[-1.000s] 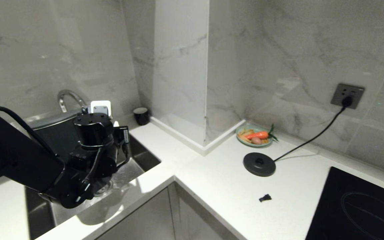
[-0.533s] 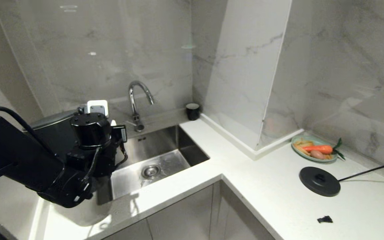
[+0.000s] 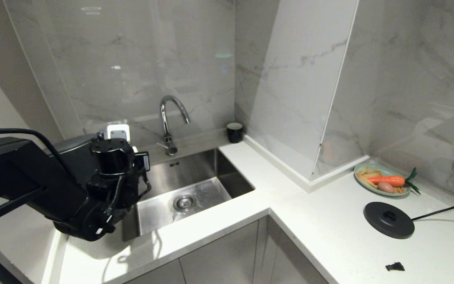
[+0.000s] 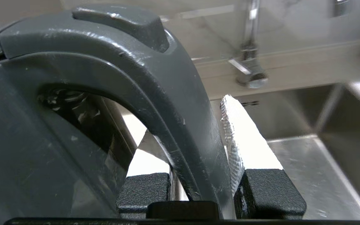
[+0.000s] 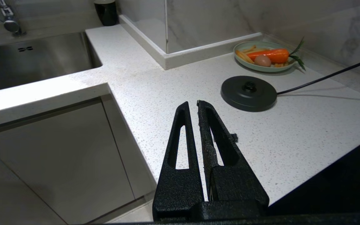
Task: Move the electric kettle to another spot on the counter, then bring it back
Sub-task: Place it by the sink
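The electric kettle (image 3: 76, 157), dark and glossy, hangs at the far left of the head view, mostly hidden behind my left arm's wrist (image 3: 110, 173). In the left wrist view its curved loop handle (image 4: 167, 103) fills the picture. My left gripper (image 4: 192, 134) is shut on that handle, with one textured pad (image 4: 242, 140) pressed against the handle's outer side. The kettle is held over the left end of the sink, by the white speckled counter (image 3: 321, 225). My right gripper (image 5: 192, 104) is shut and empty, hovering over the counter's front edge (image 5: 114, 93).
The steel sink (image 3: 211, 165) and its tap (image 3: 170, 118) sit mid-left. A small black cup (image 3: 235, 132) stands in the corner. On the right lie the corded base disc (image 3: 388, 219), a plate of carrot and egg (image 3: 382, 180), and a small black scrap (image 3: 395, 267).
The head view has swung left, so the sink and tap have come into view and the cooktop and wall socket have left it. My left gripper keeps the kettle throughout.
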Robot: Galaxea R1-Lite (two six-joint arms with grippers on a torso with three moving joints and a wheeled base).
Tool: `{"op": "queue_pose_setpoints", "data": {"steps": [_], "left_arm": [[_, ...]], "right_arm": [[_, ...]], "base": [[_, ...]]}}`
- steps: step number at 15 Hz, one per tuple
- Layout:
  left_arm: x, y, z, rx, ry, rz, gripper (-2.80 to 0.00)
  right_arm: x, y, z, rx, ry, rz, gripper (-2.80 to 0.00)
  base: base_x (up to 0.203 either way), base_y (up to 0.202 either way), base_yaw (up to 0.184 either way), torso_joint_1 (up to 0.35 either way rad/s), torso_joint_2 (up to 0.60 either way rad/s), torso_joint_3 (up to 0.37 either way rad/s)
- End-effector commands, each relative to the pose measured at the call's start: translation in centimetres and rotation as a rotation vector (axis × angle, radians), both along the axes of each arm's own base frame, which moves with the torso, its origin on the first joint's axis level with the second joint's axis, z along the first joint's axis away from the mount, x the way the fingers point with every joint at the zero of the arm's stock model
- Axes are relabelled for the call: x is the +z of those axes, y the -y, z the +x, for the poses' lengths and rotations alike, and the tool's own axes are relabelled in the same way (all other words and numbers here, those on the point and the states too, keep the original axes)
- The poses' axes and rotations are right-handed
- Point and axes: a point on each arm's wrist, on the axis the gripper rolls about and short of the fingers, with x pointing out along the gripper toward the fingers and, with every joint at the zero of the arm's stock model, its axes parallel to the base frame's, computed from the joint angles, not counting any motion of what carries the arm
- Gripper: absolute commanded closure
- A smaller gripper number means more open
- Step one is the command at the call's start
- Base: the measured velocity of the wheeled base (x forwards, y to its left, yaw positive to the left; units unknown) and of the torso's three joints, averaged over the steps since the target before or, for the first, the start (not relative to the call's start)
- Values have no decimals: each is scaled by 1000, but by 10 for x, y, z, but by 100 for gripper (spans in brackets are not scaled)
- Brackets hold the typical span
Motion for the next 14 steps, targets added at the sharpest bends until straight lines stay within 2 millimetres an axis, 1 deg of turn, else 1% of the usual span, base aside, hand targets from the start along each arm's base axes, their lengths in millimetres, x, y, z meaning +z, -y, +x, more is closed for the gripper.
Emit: {"op": "queue_pose_setpoints", "data": {"steps": [1, 5, 9, 12, 14], "left_arm": [[-14, -5, 7, 24, -28, 8, 0], [-36, -29, 20, 83, -11, 23, 0], [-50, -46, 31, 118, -23, 28, 0], [-62, -49, 35, 121, -50, 32, 0], [-65, -49, 41, 124, -43, 31, 0]], "right_arm": [[0, 0, 0, -2, -1, 0, 0], [0, 0, 0, -11, -1, 12, 0], [0, 0, 0, -11, -1, 12, 0], [0, 0, 0, -11, -1, 12, 0], [0, 0, 0, -11, -1, 12, 0]], "base": [[0, 0, 0, 0, 0, 0], [0, 0, 0, 0, 0, 0], [0, 0, 0, 0, 0, 0], [0, 0, 0, 0, 0, 0], [0, 0, 0, 0, 0, 0]]}}
